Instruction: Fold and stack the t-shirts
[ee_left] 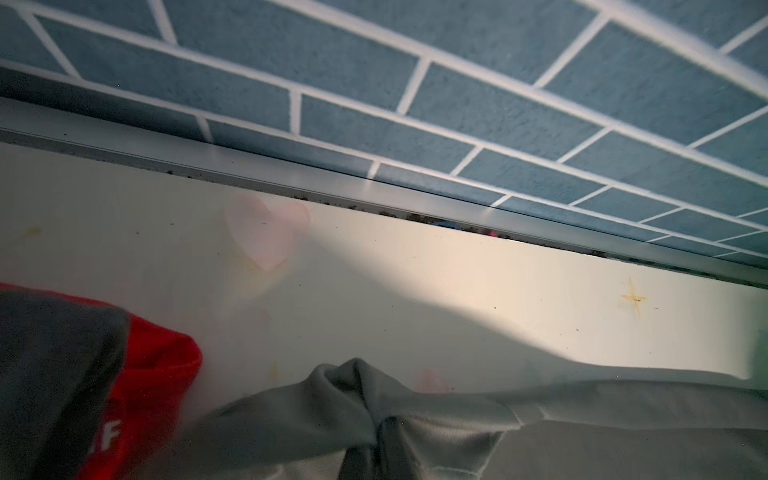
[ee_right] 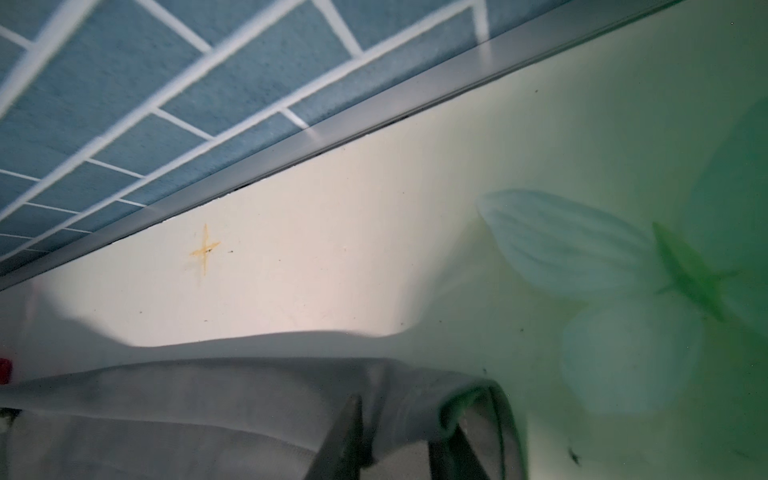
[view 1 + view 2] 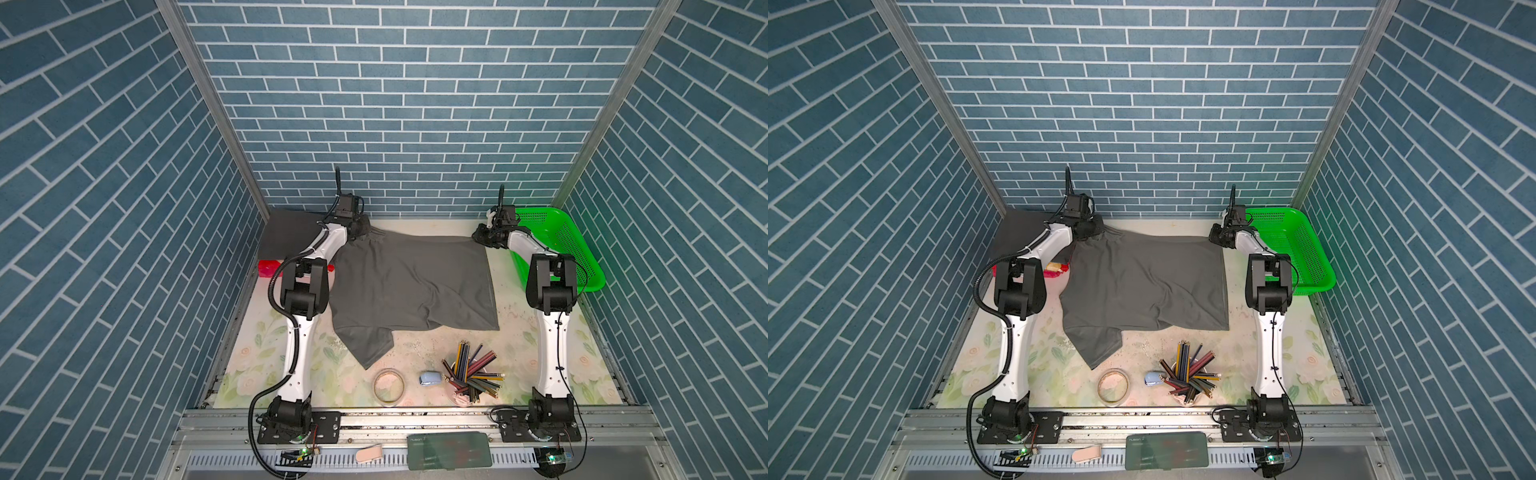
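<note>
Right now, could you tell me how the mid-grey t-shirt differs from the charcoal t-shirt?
The mid-grey t-shirt lies spread across the middle of the table, one sleeve sticking out; the charcoal t-shirt is a compact rectangle in the far left corner. The left gripper pinches the mid-grey t-shirt's far corner; no gripper touches the charcoal t-shirt. Both are plain grey cloth.

This looks like a robot lab booth. Two robot arms (image 3: 299,345) are bolted to a metal rail (image 3: 415,417) at the tabletop's (image 3: 519,345) front edge. Blue brick-paper walls (image 3: 399,124) box it in.
</note>
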